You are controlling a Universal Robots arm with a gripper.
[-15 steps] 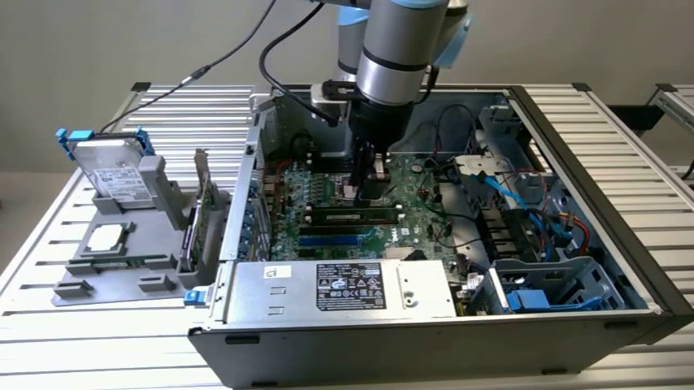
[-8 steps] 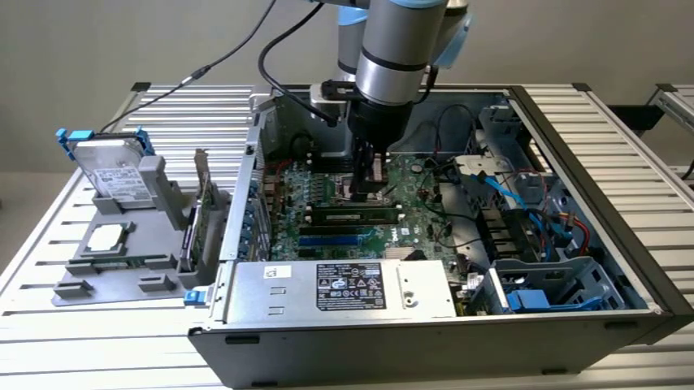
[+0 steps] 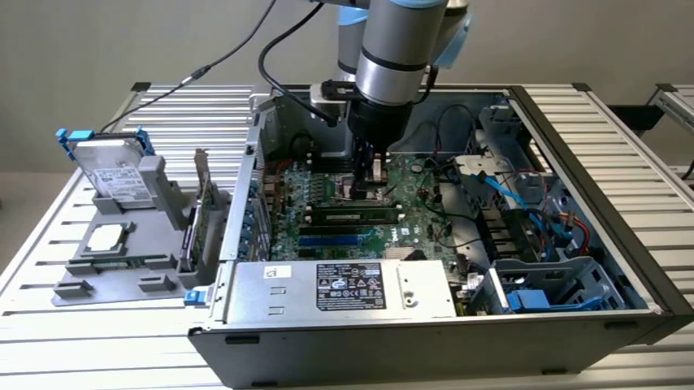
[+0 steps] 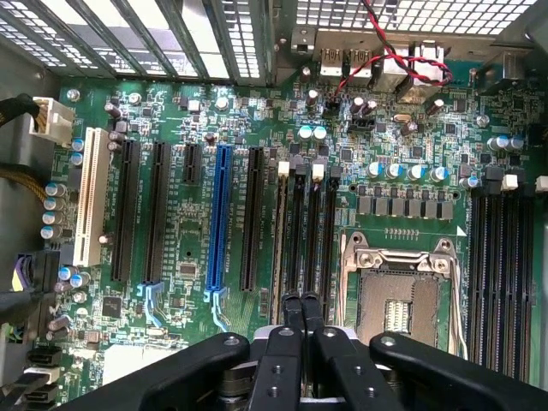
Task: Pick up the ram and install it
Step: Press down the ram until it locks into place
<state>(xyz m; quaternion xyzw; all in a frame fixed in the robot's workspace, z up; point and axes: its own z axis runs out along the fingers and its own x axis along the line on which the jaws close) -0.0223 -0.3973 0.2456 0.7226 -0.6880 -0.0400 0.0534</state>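
Computer case [image 3: 607, 203] holding motherboard [image 4: 205, 120], ram [image 3: 349, 215] seated in slot, end effector [image 4: 300, 301] clenched empty above board.

A plain grey wall [image 3: 97, 49] is seen behind. The desk [image 3: 639, 162] is formed of ribbed alu slats, evenly lit w/ soft light.

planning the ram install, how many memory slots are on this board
8 memory slots: four between the blue slot and the CPU socket, four across the socket. The hand covers some ends; none seems hidden.
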